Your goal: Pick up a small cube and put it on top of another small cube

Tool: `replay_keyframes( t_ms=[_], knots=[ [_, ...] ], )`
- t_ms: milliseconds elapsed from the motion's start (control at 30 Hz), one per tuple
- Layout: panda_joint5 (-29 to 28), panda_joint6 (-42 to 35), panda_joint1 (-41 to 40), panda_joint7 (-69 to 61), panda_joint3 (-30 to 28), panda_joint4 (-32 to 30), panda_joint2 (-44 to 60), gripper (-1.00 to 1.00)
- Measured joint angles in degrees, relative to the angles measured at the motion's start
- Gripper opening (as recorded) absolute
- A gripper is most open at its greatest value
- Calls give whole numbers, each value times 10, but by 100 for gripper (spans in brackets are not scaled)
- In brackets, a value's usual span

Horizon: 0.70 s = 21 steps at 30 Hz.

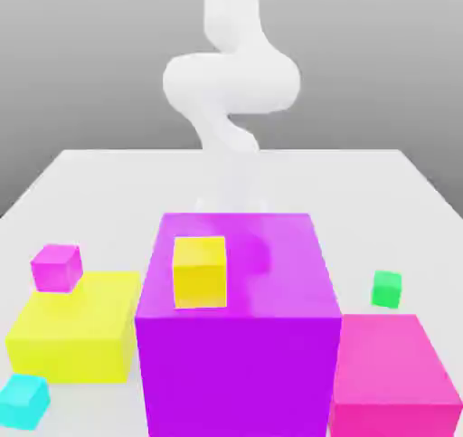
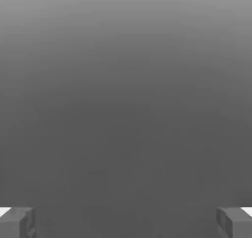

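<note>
Currently the tool stands wide open, nothing between its fingertips, which show in the hand view against plain grey. In the exterior view the white arm rises at the far side of the surface, behind the big purple block. Small cyan cube sits at the near corner of the surface on the exterior view's left, just in front of the big yellow block. Small magenta cube sits at the yellow block's far edge. Small yellow cube appears against the purple block's top. Small green cube lies toward the exterior view's right, behind the big pink block. No readable writing or labels on anything.
</note>
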Motion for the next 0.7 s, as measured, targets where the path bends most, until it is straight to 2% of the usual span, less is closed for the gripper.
replay_keyframes(
  t_ms=[367, 700],
  knots=[
    [15, 68, -15, -87, -88, 5, 230, 0],
    [78, 126, -68, -199, -139, 10, 441, 0]
  ],
)
